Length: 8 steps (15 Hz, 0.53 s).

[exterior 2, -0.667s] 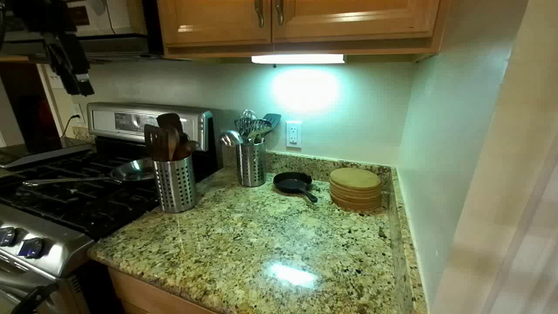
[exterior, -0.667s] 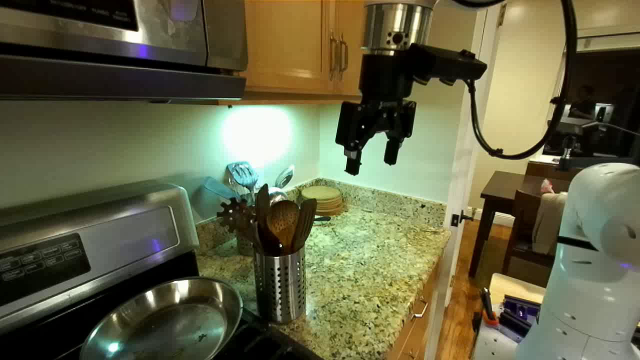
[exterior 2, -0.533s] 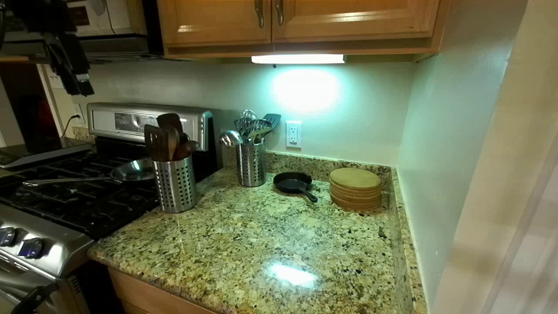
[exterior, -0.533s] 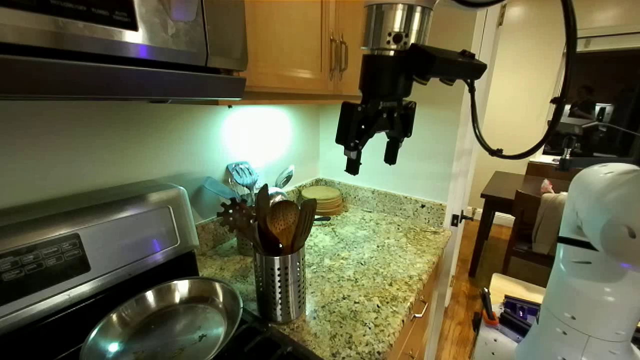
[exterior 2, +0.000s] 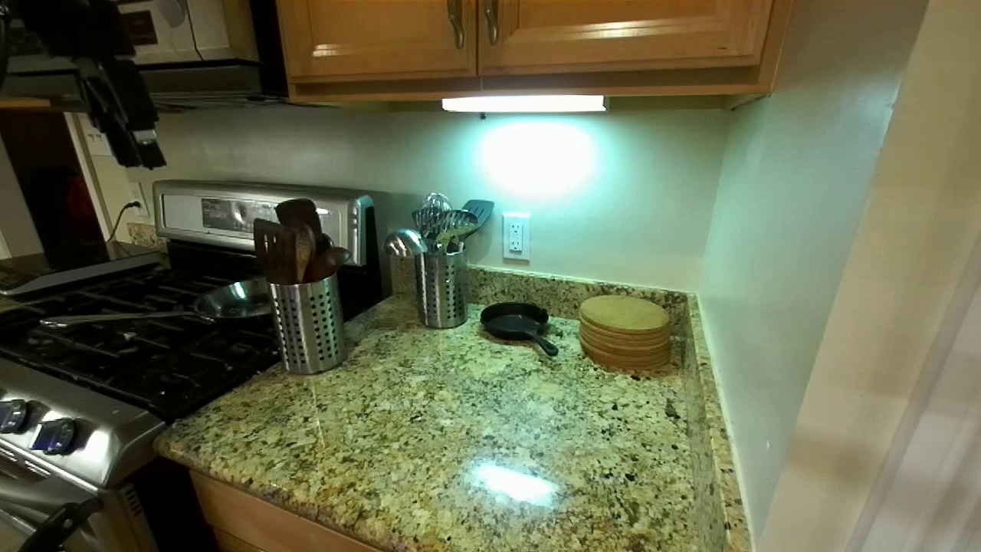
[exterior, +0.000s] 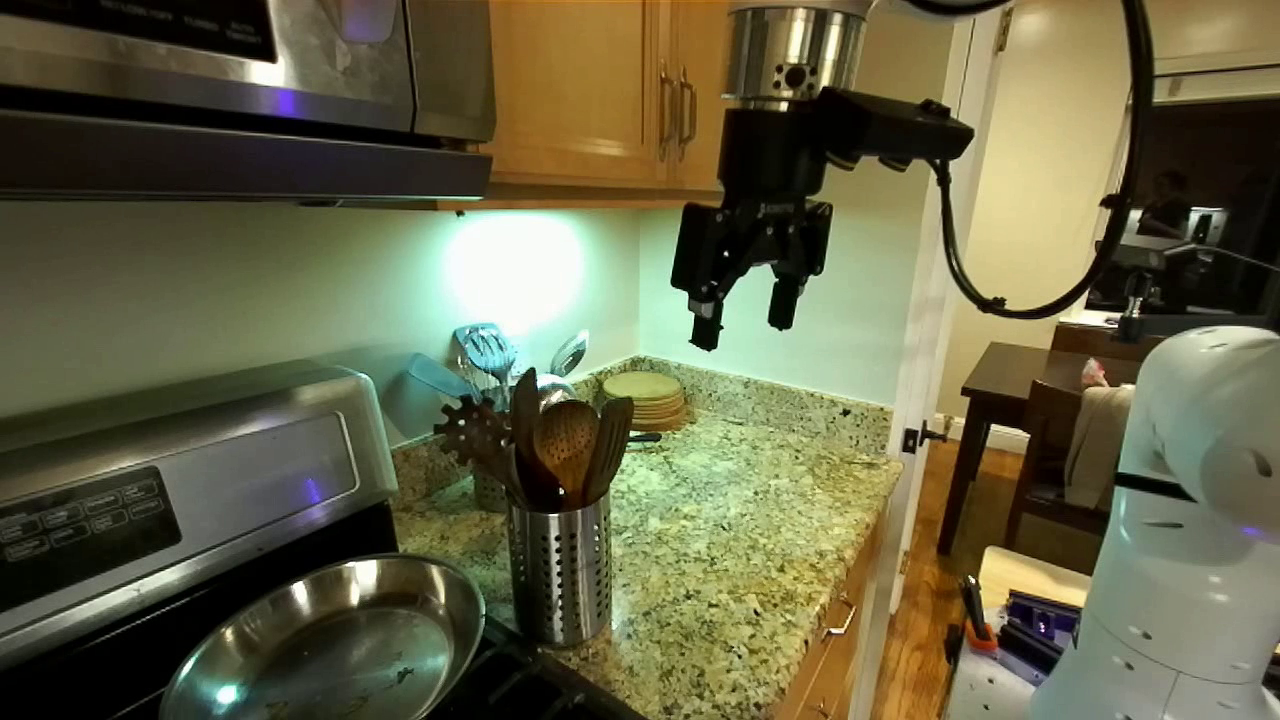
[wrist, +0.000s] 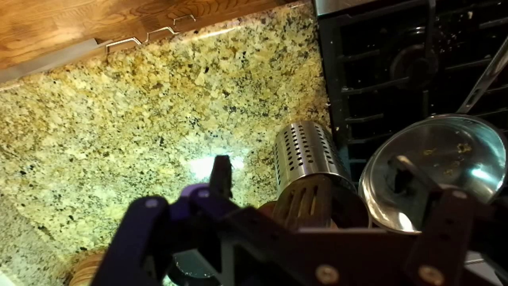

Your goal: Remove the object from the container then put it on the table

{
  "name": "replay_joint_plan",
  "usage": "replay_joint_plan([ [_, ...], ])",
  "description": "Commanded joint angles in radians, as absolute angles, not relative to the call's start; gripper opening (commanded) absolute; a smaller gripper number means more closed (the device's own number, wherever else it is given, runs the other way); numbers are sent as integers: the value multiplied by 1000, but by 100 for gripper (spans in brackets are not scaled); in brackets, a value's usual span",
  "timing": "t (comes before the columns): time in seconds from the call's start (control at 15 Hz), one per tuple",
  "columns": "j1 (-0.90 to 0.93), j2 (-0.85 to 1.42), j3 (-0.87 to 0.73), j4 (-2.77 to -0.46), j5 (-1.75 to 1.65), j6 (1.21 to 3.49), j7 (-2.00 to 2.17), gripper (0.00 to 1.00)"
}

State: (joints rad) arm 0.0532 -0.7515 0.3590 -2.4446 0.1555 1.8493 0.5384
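The container, a perforated steel utensil holder [exterior: 562, 575], stands upright beside the stove in both exterior views [exterior 2: 308, 330] and in the wrist view [wrist: 301, 153]. It holds several utensils. A dark, broad flat spatula head, likely the object [exterior 2: 296, 211], rises above them; an exterior view shows a tall dark head, likely the same [exterior: 524, 415]. In the wrist view the slotted head [wrist: 305, 198] sticks out of the holder's mouth; other heads are hidden. My gripper [exterior: 745, 325] is open and empty, well above the granite table [exterior: 720, 540], apart from holder and utensils.
A round steel pan [exterior: 340, 640] sits on the black stovetop [exterior 2: 146, 345] beside the holder. A similar holder with metal utensils [exterior 2: 442, 291], a small black skillet [exterior 2: 512, 322] and stacked round boards [exterior 2: 625, 337] stand near the wall. The microwave [exterior: 240, 150] and cabinets [exterior: 580, 95] hang above.
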Motion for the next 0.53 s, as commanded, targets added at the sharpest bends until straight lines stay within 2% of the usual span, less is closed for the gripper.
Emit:
replay_joint_plan([
  [0.0, 46, -701, 350, -2400, 162, 1837, 568, 100],
  [0.47, -9, -484, 355, -2220, 153, 1846, 740, 100],
])
